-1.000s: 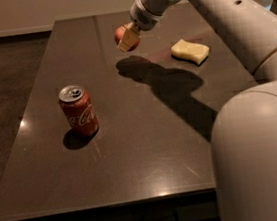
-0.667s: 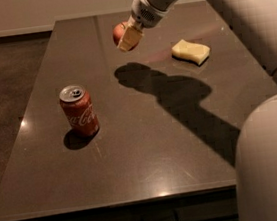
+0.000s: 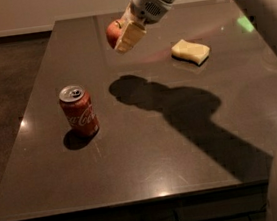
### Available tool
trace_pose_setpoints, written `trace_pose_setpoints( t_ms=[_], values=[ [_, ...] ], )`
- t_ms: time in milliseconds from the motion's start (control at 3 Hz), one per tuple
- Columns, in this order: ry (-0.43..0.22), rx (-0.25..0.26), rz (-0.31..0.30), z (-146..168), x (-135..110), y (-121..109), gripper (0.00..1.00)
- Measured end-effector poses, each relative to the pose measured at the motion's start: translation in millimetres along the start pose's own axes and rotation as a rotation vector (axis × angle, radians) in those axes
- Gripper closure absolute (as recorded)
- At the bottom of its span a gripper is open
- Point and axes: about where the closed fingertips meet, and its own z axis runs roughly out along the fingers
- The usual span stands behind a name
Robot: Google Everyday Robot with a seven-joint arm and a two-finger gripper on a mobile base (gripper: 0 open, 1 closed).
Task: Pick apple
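The apple [image 3: 113, 31] is small, round and red, with a short stem. It is held in the air above the far middle of the dark table [image 3: 148, 146]. My gripper [image 3: 122, 35] comes in from the upper right and is shut on the apple. One pale finger [image 3: 129, 36] covers the apple's right side. The gripper's shadow lies on the table below it.
A red Coca-Cola can [image 3: 78, 111] stands upright on the left part of the table. A pale yellow sponge [image 3: 191, 51] lies at the far right. My white arm and body fill the right edge of the view.
The gripper has risen with the apple in it, and the apple stands higher above the table. The can and the sponge have not moved.
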Motion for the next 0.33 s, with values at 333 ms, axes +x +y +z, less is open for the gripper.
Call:
trace_pose_setpoints(
  t_ms=[333],
  values=[
    [0.0,0.0,0.0,0.1,0.0,0.0,1.0]
  ],
)
